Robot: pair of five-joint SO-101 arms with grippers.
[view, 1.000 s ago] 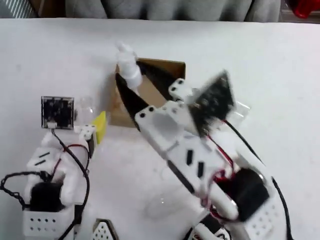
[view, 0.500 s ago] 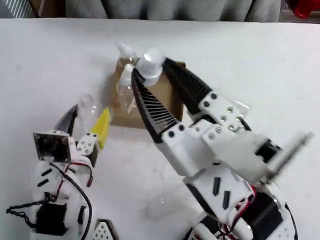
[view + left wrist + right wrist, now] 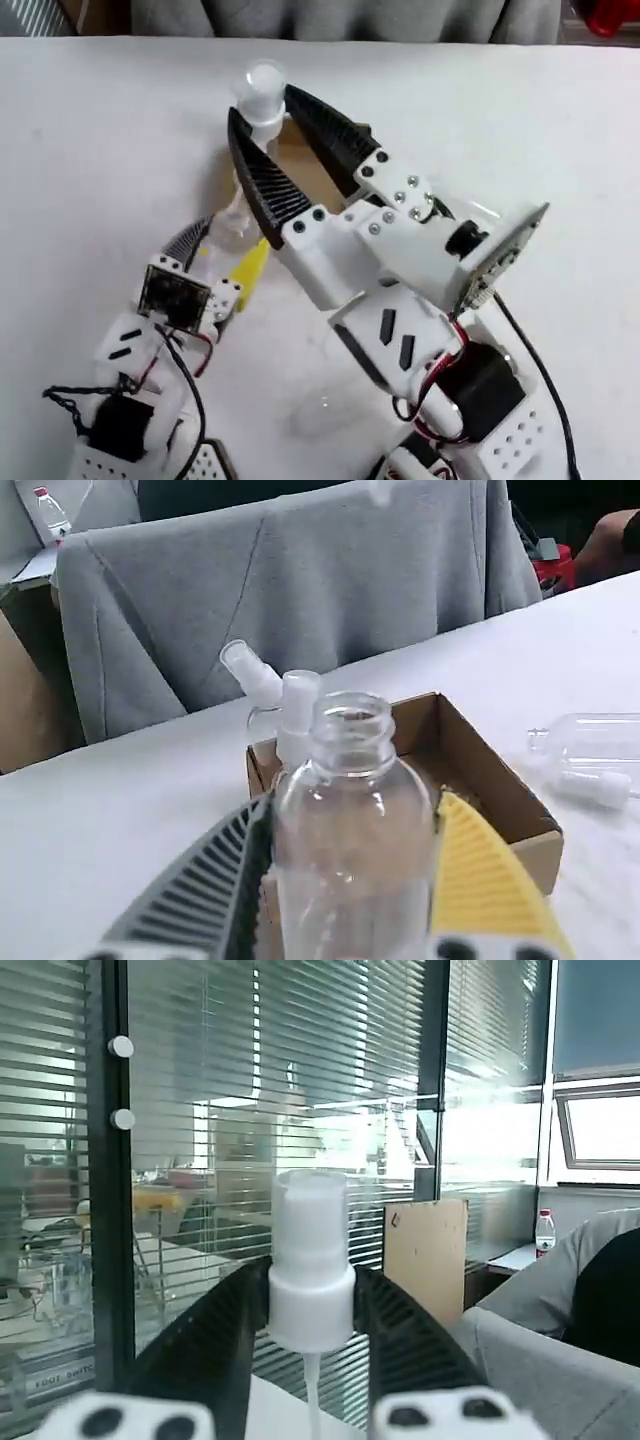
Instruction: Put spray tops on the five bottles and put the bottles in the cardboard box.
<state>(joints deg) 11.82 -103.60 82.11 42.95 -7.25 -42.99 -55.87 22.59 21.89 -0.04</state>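
Note:
My right gripper (image 3: 262, 102) is shut on a white spray top (image 3: 262, 88), held high over the far left corner of the cardboard box (image 3: 298, 162). In the right wrist view the spray top (image 3: 310, 1270) stands upright between the black fingers (image 3: 215, 1335), its dip tube hanging down. My left gripper (image 3: 232, 236) is shut on a clear open-necked bottle (image 3: 352, 830), upright between the grey finger (image 3: 200, 900) and the yellow finger (image 3: 485, 880), just in front of the box (image 3: 490, 785). Two bottles with spray tops stand in the box.
A clear bottle (image 3: 592, 738) lies on the white table to the right of the box, with a loose spray top (image 3: 595, 787) beside it. A grey upholstered seat back (image 3: 300, 590) runs along the table's far edge. The right arm's body (image 3: 420, 300) covers the table's middle right.
The left arm has swung right with the bottle, towards the box's front left corner. The right gripper has carried the spray top left and farther away, above the box's corner.

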